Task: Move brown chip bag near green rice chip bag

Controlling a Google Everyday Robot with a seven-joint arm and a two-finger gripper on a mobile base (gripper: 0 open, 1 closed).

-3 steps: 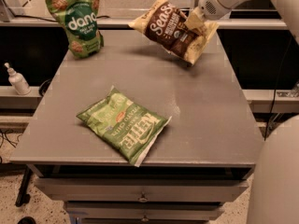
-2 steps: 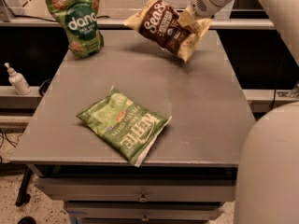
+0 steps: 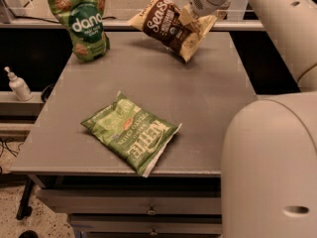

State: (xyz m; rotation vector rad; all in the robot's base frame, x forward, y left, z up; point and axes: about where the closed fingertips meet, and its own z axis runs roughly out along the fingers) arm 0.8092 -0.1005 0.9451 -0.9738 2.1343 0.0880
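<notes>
A grey table seen from above. At its far right edge the gripper, on a white arm, clamps the upper right end of the brown chip bag, which hangs tilted above the tabletop. The green rice chip bag stands upright at the far left corner, apart from it. A flat light-green Kettle potato chip bag lies near the front edge. A small white bottle stands off the table, to the left.

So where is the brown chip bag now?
In camera view, the brown chip bag hangs tilted over the far right of the table, held at its upper right by the end effector; the green rice chip bag stands to its left.
</notes>
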